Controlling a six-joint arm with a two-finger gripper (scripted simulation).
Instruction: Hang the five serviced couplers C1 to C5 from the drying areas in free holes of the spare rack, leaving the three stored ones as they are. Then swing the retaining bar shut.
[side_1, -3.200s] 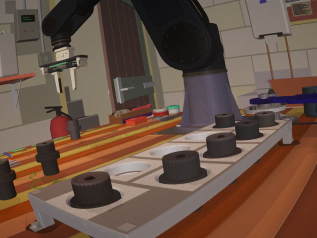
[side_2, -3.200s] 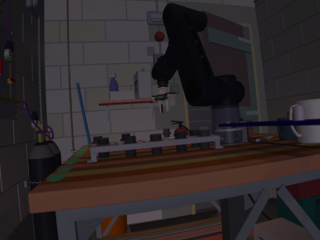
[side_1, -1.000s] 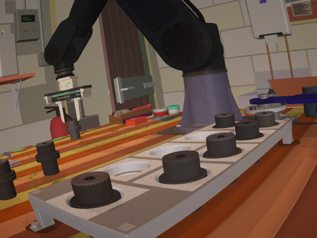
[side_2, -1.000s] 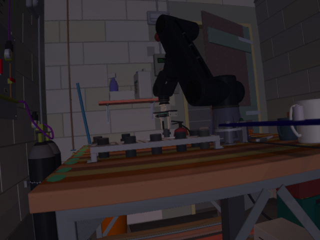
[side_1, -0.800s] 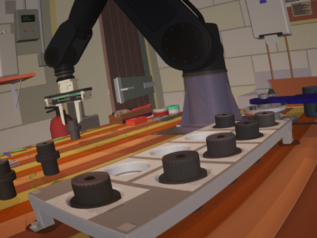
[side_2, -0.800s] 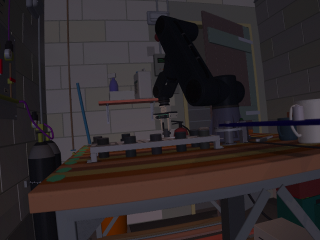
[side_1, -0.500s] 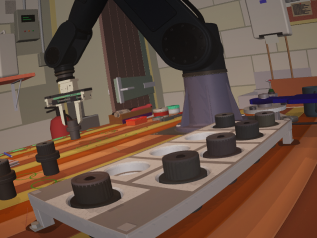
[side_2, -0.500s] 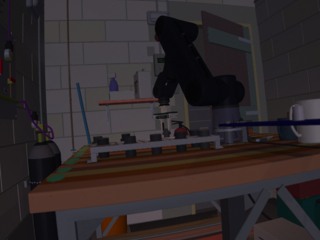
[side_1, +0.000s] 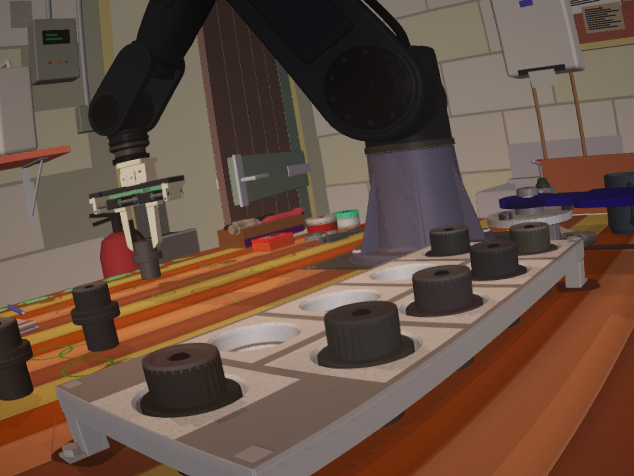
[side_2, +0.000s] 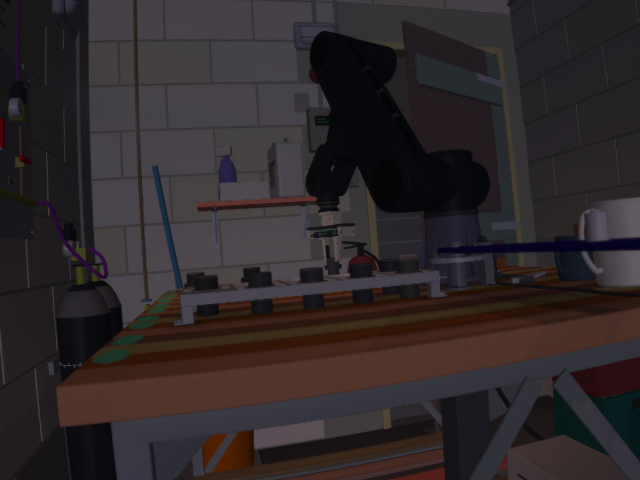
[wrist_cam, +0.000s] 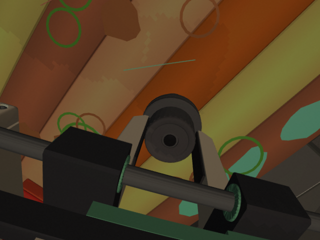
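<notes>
On the striped bench beyond the rack, a dark coupler (side_1: 147, 259) (wrist_cam: 171, 129) stands upright, and my gripper (side_1: 142, 241) (wrist_cam: 170, 144) (side_2: 332, 263) has its two fingers closed on the coupler's upper part, one on each side. Two more loose couplers (side_1: 95, 315) (side_1: 13, 358) stand on the bench at the left. The white spare rack (side_1: 328, 333) (side_2: 310, 289) holds several couplers in its holes, one at the near end (side_1: 187, 376). Three holes (side_1: 255, 335) (side_1: 340, 299) (side_1: 402, 270) in its far row are free. The blue retaining bar (side_1: 568, 197) (side_2: 537, 247) points away from the rack at its right end.
Behind the work stand the arm's base (side_1: 415, 200), a red extinguisher (side_1: 115, 253) and small clutter (side_1: 287, 230) along the bench's back edge. A white mug (side_2: 615, 240) and a dark cup (side_1: 619, 202) sit right of the rack. Green rings (wrist_cam: 63, 27) mark the bench.
</notes>
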